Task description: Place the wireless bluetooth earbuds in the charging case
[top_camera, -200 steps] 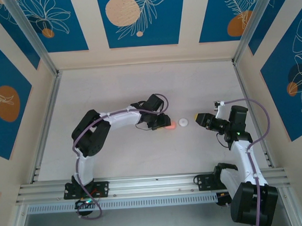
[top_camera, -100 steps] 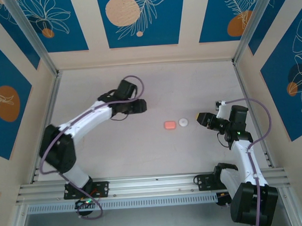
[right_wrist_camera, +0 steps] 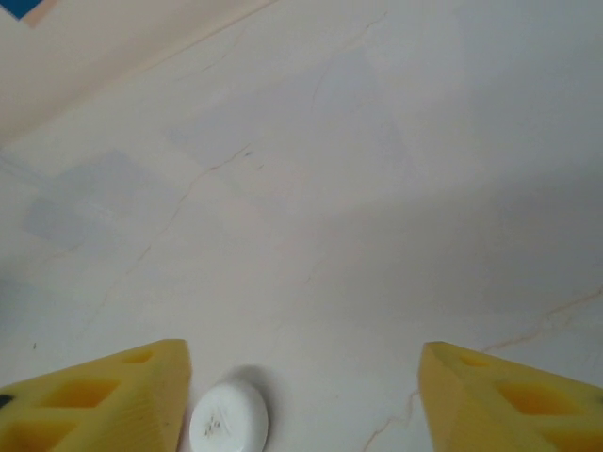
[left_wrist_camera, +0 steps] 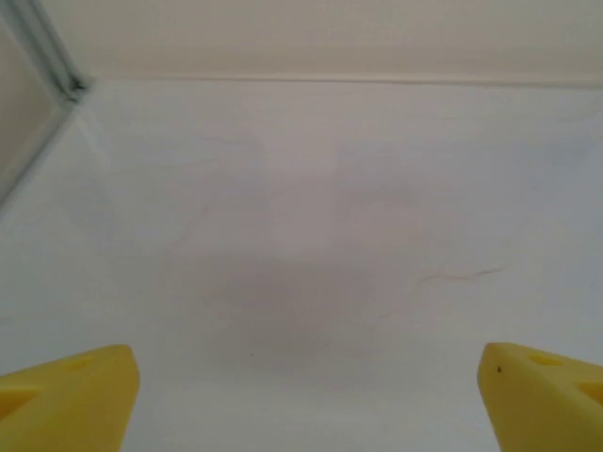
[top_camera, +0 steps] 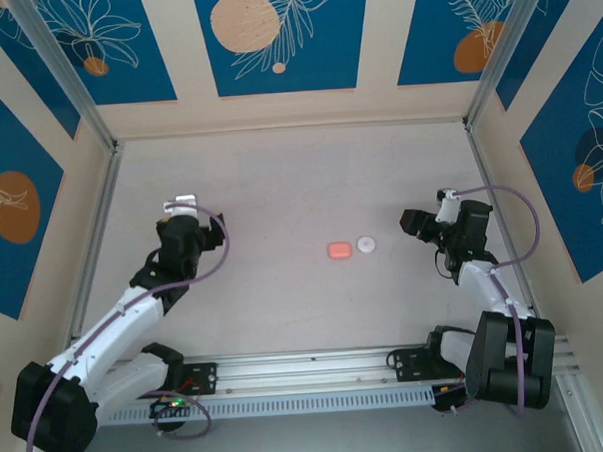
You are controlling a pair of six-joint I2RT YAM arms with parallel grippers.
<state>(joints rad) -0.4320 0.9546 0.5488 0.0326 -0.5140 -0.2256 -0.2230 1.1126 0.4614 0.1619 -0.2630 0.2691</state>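
Note:
The charging case [top_camera: 339, 250], a small salmon-pink rounded rectangle, lies with its lid down mid-table, touched by neither arm. The earbuds are out of view. A white round disc [top_camera: 366, 245] sits just right of the case. My left gripper [top_camera: 182, 204] is far to the left of the case; in the left wrist view its gripper [left_wrist_camera: 306, 377] is open, yellow fingertips [left_wrist_camera: 66, 395] wide apart over bare table. My right gripper [top_camera: 409, 221] is right of the disc. Its wrist view shows the gripper [right_wrist_camera: 301, 386] open, the disc [right_wrist_camera: 229, 419] just inside the left finger [right_wrist_camera: 104, 395].
The white table [top_camera: 279, 177] is bounded by aluminium rails [top_camera: 92, 245] on the left and right and a cream back wall [top_camera: 287, 112]. A corner rail [left_wrist_camera: 52, 56] appears at the upper left of the left wrist view.
My left arm has drawn away from the pink case, swinging left and back towards its base. The case stays on the table. My right arm has pulled back slightly to the right.

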